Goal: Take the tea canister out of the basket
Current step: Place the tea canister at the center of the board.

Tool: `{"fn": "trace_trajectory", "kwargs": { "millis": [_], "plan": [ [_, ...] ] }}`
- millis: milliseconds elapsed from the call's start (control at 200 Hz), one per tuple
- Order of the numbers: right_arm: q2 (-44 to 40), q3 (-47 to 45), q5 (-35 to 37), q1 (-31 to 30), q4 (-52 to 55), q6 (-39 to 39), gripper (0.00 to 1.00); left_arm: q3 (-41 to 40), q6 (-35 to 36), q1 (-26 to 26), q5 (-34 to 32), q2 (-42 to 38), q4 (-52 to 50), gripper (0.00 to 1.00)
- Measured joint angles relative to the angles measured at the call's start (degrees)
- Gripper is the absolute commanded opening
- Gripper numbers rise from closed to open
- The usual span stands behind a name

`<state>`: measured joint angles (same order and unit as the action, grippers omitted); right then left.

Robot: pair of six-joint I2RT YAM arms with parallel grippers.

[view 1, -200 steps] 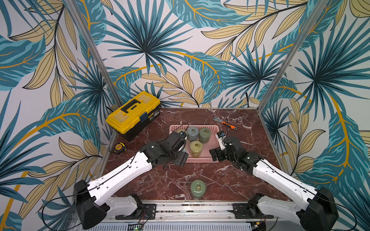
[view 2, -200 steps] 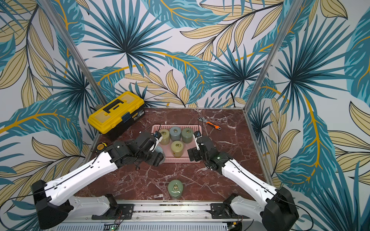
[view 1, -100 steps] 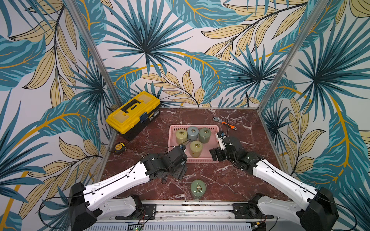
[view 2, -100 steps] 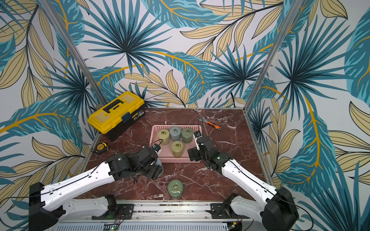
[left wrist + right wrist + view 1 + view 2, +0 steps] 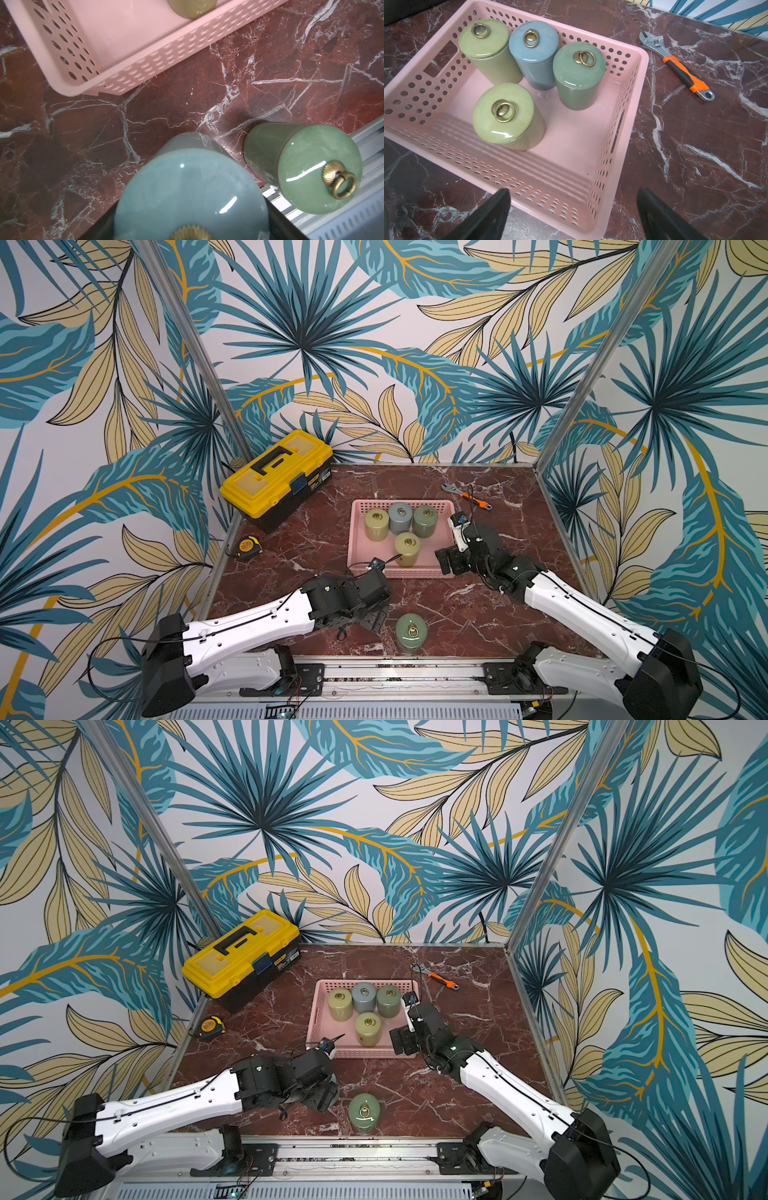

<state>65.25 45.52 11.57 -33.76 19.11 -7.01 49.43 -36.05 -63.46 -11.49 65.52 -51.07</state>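
The pink basket [image 5: 399,573] sits mid-table with several tea canisters standing in it, among them a yellow-green one [image 5: 407,548] nearest the front. My left gripper [image 5: 374,616] is outside the basket, low over the front of the table. In the left wrist view it is shut on a teal tea canister [image 5: 191,187], with a dark finger on each side. A green canister [image 5: 410,632] stands on the table just right of it. My right gripper [image 5: 573,197] hangs open over the basket's near right corner [image 5: 591,224], holding nothing.
A yellow toolbox [image 5: 276,477] stands at the back left, with a tape measure [image 5: 249,546] in front of it. An orange-handled wrench [image 5: 467,495] lies behind the basket on the right. A metal rail [image 5: 395,672] runs along the table's front edge.
My left arm has drawn back from the basket's near left part to the table front, carrying the teal canister out beside the green one. The right arm has not moved.
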Motion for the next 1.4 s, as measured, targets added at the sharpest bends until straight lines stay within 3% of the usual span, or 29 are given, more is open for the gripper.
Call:
{"fn": "trace_trajectory", "kwargs": {
  "millis": [451, 1147, 1272, 1402],
  "plan": [
    [0.0, 0.0, 0.0, 0.0, 0.0, 0.0, 0.99, -5.0, -7.5, -6.1, -0.8, 0.6, 2.5, 0.43],
    [0.0, 0.0, 0.0, 0.0, 0.0, 0.0, 0.99, -6.3, -12.3, -9.3, -2.4, 4.4, 4.0, 0.44],
    [0.0, 0.0, 0.0, 0.0, 0.0, 0.0, 0.99, -6.6, -12.9, -9.7, -2.8, 4.4, 4.5, 0.52],
    [0.0, 0.0, 0.0, 0.0, 0.0, 0.0, 0.99, -6.8, -13.4, -10.2, -3.4, 4.5, 5.2, 0.7]
  ]
}}
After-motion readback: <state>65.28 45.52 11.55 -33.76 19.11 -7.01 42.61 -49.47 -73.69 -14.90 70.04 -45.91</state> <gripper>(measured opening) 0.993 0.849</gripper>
